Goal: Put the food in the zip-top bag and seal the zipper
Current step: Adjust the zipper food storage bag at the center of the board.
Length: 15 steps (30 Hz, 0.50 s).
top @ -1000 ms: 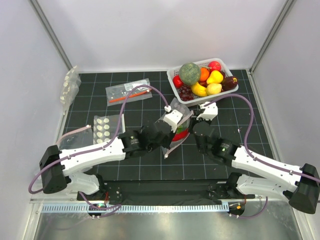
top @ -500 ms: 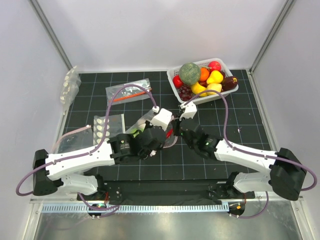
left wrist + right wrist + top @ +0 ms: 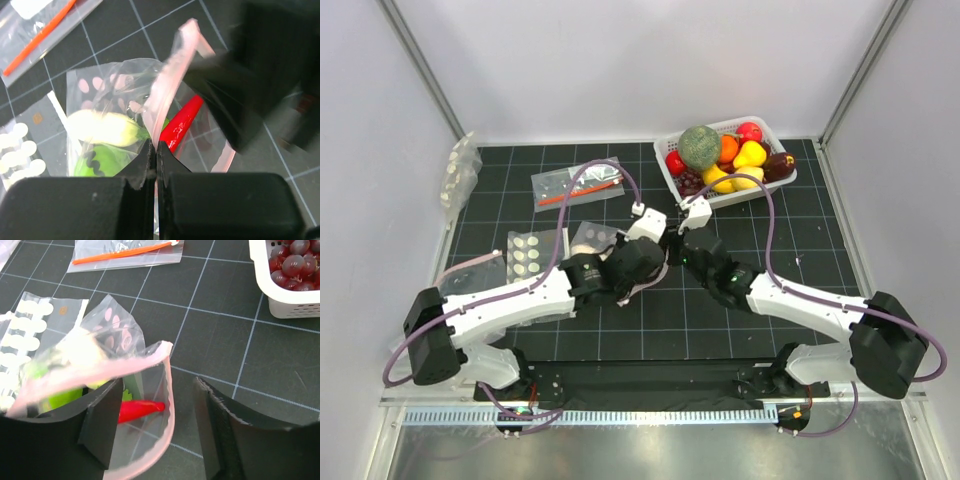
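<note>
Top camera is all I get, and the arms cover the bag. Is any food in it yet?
Observer: Yes. The left wrist view shows a red chili and a pale yellow piece inside the zip-top bag.
Operator: Is somebody holding it?
Observer: The left gripper is shut on the pink zipper.
Operator: Is it zipped?
Observer: No. In the right wrist view the mouth gapes, with the right gripper open at it.

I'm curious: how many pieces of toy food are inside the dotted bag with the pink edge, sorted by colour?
Red, the long chili: 1
Pale yellow, the pale yellow piece: 1
Green, the green piece: 1
Total: 3 pieces that I can tell apart through the zip-top bag.
</note>
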Tool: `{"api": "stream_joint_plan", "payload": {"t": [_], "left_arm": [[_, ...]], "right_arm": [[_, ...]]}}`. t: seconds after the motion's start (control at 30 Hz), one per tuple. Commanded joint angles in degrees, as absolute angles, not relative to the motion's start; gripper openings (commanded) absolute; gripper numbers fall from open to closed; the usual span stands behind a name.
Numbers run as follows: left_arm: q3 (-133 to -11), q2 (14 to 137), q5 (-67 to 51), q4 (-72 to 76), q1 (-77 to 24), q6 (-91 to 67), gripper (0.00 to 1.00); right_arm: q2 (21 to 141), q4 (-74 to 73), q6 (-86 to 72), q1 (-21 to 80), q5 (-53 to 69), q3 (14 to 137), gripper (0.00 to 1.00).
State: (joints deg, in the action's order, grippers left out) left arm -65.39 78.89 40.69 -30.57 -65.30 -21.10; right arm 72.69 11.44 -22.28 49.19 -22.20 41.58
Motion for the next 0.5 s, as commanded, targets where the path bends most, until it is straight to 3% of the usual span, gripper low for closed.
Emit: {"api": "stream_joint_plan", "payload": {"t": [0.0, 0.17, 0.47], "left_arm": [[-64.6, 76.6, 36.1, -27.5, -61.1, -23.4, 0.0], [-58.9, 72.0, 29.8, -21.1, -55.7, -23.2, 0.0], [-52.5, 66.4, 30.9, -12.8, -53.4, -23.3, 0.0]], "right_arm": [[72.9, 12.3, -20.9, 48.8, -20.9, 43.7, 0.65], [69.8, 12.8, -20.3, 48.8, -21.9, 41.8, 0.71], [63.6, 12.8, -19.6, 48.8, -26.4, 38.4, 0.71]]}}
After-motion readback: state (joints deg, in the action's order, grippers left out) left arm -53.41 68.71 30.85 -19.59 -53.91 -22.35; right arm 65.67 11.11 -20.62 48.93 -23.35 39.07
